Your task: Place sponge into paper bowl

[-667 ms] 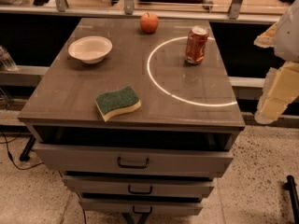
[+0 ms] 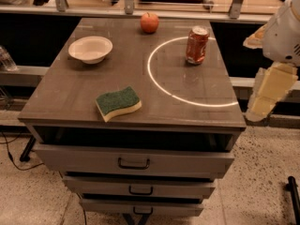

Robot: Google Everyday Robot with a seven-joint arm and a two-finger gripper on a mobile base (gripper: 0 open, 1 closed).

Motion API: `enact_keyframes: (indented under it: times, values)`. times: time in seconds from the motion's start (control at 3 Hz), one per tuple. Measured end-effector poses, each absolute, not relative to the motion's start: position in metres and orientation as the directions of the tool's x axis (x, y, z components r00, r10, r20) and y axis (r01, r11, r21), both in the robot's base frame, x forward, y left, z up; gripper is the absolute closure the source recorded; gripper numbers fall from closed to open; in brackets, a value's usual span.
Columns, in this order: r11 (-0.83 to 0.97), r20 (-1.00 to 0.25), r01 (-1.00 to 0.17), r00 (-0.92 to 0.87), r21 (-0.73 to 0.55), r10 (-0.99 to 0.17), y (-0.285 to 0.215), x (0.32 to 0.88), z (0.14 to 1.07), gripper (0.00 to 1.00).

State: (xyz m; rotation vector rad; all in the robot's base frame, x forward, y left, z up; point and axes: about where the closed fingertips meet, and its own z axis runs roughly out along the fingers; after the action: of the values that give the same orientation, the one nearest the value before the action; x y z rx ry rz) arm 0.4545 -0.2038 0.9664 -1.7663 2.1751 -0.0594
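Claw (image 2: 263,102) is hanging off to the right of the surface (image 2: 65,102), outside its edge and touching nothing on it. It is wide open.

Sponge (image 2: 118,103) is lying flat, green side up, well to the claw's left near the front edge, so nothing of the task is in the claw. By my reading the reach is just begun.

Bowl (image 2: 90,49) is sitting upright and empty, further left of the claw and further back, apart from the sponge with bare surface between them.

Around:
- Can (image 2: 197,45) is standing upright back-left of the claw, nearer to it than the sponge.
- Apple (image 2: 149,22) is resting at the far edge.

Judgement: a low sweep along the front is looking unobstructed. Only the can is threatening a tip-over, if the arm is crossing further back.
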Motion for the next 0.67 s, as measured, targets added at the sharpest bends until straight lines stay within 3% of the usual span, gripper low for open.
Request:
enact_keyframes:
  times: [0.67]
  values:
    - [0.03, -0.387, -0.988, 0.03, -0.149, -0.921, -0.121, 0.515, 0.904, 0.0]
